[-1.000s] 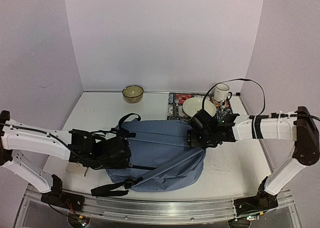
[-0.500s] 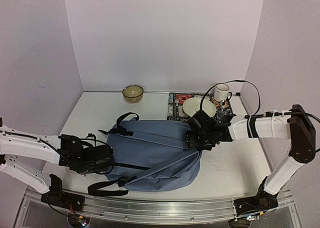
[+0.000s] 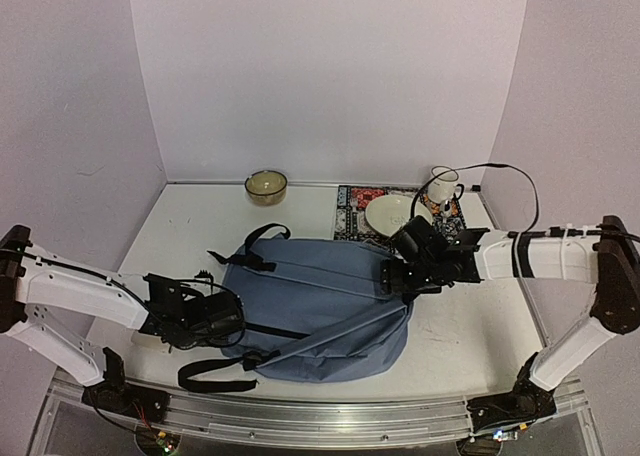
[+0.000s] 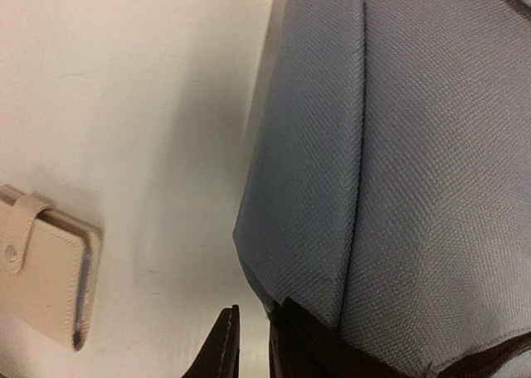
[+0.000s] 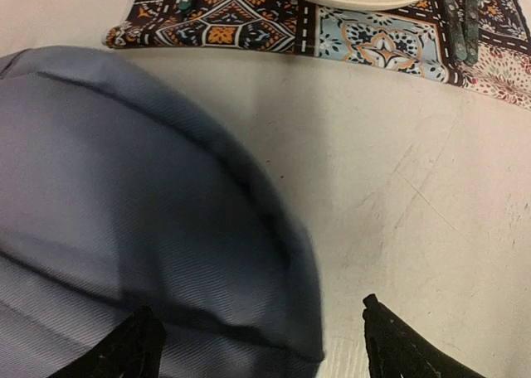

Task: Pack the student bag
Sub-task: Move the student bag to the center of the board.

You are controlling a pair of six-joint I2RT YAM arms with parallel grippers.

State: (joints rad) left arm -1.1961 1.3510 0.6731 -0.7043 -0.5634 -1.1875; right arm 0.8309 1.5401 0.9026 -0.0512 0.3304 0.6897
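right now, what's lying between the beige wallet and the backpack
Nothing: only bare white table separates the wallet from the backpack, shown in the left wrist view.

The left tool [image 3: 235, 323] has pulled back from over the student bag [image 3: 320, 296] to its left edge, jaws now slightly parted. The bag's upper strap [image 3: 262, 234] has shifted slightly right.
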